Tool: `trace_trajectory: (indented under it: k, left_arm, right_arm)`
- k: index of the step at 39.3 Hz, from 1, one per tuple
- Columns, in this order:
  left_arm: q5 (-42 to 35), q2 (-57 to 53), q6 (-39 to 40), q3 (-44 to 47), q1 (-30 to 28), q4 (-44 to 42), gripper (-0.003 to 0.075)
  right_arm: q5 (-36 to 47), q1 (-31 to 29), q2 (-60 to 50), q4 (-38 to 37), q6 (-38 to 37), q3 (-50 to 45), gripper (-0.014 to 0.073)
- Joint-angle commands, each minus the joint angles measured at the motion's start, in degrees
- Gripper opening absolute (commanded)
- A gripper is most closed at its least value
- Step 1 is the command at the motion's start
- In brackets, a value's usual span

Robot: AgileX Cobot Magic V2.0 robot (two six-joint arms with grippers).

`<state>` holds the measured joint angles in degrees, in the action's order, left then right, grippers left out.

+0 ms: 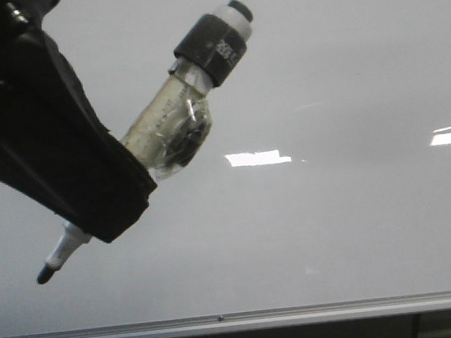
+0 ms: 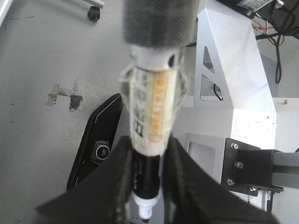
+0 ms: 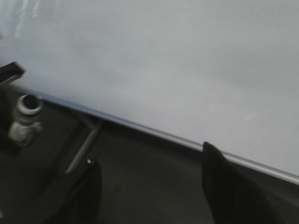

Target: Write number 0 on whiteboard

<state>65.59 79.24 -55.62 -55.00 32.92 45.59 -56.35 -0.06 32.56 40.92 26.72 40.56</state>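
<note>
The whiteboard fills the front view, glossy pale grey, with its silver frame strip along the lower edge. No number 0 shows on it. My left gripper is shut on a marker wrapped in clear tape. The marker slants, with its black tip at the lower left in front of the board; whether it touches I cannot tell. In the left wrist view the fingers clamp the marker. My right gripper is open and empty, below the board's frame strip.
Bright rectangular light reflections lie on the board. The left wrist view shows the grey floor with tape scraps, the white robot base and a black bracket. A small grey cylindrical piece shows in the right wrist view.
</note>
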Motion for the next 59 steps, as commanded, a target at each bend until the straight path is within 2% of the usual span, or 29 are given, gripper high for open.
trace_trajectory:
  k: [1,6,11,22,30,37,43,46,48,56,59]
  left_arm:
    - [1.15,-1.83,-1.06,-1.76,0.32,3.48,-0.0019]
    - [1.69,-1.83,-1.19,-1.76,0.32,3.48,-0.0019]
    - [1.69,-1.83,-1.23,-1.76,0.32,3.48,-0.0019]
    - [1.69,-1.83,-1.23,-1.76,0.32,3.48,-0.0019]
    - [1.69,-1.83,-1.23,-1.76,0.32,3.48,-0.0019]
    - [1.69,-1.83,-1.23,-1.76,0.32,3.57,-0.0019]
    - [1.69,-1.83,-1.23,-1.76,0.32,3.68,-0.0019]
    - [1.69,-1.83,-1.23,-1.76,0.32,3.68,-0.0019]
    - [1.69,-1.83,-1.23,-1.76,0.32,3.68,-0.0019]
    - [1.69,-1.83,-1.23,-1.76,0.32,3.68,-0.0019]
    - [1.69,-1.83,-1.23,-1.76,0.32,3.68,-0.0019]
  right_arm:
    - [-4.65,0.13,8.17,12.03,8.28,4.46,0.0489]
    - [-12.98,0.13,17.86,20.96,15.53,7.98,0.0489]
    - [-17.73,0.99,26.41,25.53,18.85,11.02,0.0489]
    - [-15.94,12.97,37.89,25.54,19.22,16.81,0.0489]
    - [-13.16,20.43,42.48,25.53,19.27,17.33,0.0489]
    - [-9.12,24.24,44.88,25.53,19.37,17.33,0.0489]
    - [-7.58,24.78,46.10,25.59,19.37,17.33,0.0483]
    - [-7.25,24.78,46.33,25.59,19.37,17.33,0.0442]
    - [-7.05,24.78,46.33,25.59,19.37,17.33,0.0384]
    - [-7.96,24.78,46.33,25.66,19.37,17.33,0.0048]
    - [-8.73,24.78,46.33,25.66,19.37,17.33,-0.0048]
